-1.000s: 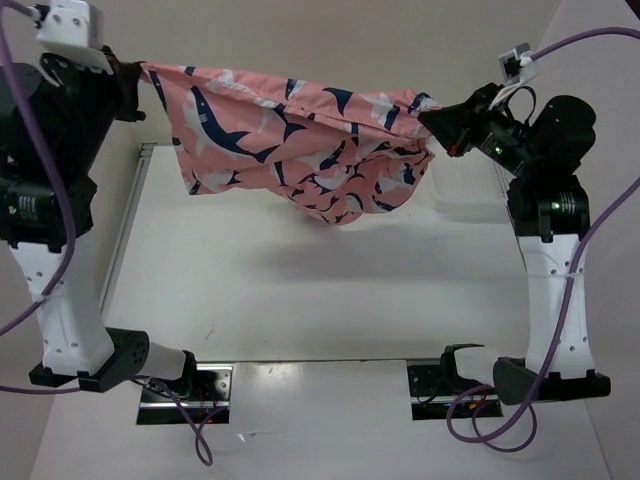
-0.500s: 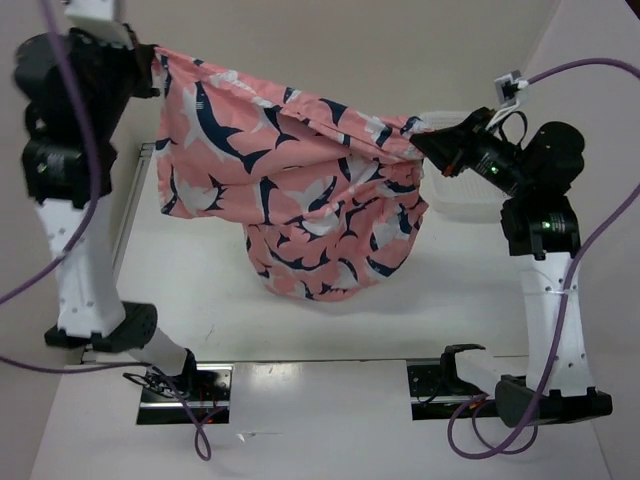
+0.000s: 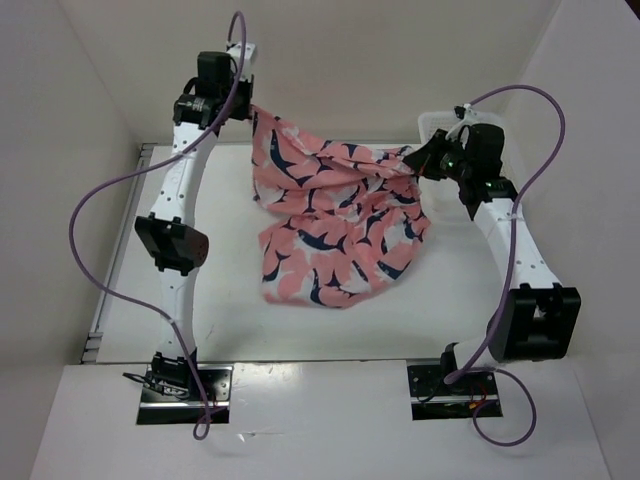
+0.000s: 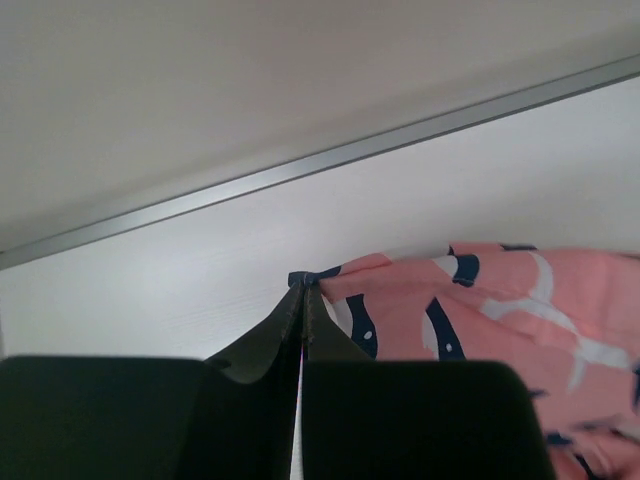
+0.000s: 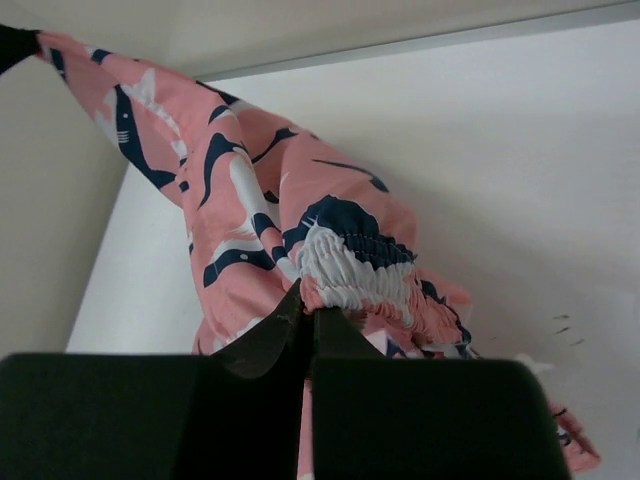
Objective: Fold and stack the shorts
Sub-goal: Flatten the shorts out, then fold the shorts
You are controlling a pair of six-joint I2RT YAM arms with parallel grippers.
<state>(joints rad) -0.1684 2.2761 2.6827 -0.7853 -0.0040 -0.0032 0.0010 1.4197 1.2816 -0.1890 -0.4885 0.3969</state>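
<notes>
Two grips: you have the shorts (image 3: 335,225) pinched at both ends, so move the arms as a pair
Left gripper (image 4: 303,285): clenched on a corner of the pink cloth, toward the far left of the table (image 3: 230,310); hold that corner firm and lower it without letting it twist
Shorts: strung between the two arms, upper edge in the air, lower part sagging in loose folds toward you; I judge that you should draw the ends apart until the edge is taut, then lay the cloth flat before any fold
Right gripper (image 5: 305,300): clamped on the gathered elastic waistband, toward the far right; match its height to the left one so the cloth lands without wrinkles
White basket (image 3: 437,122): just behind the right gripper; stay off its rim as you spread
Hard to tell: whether each grip holds one layer or several, which folds are the legs, and whether the sagging part truly rests on the table; the basket is mostly hidden by the arm, its contents unseen
</notes>
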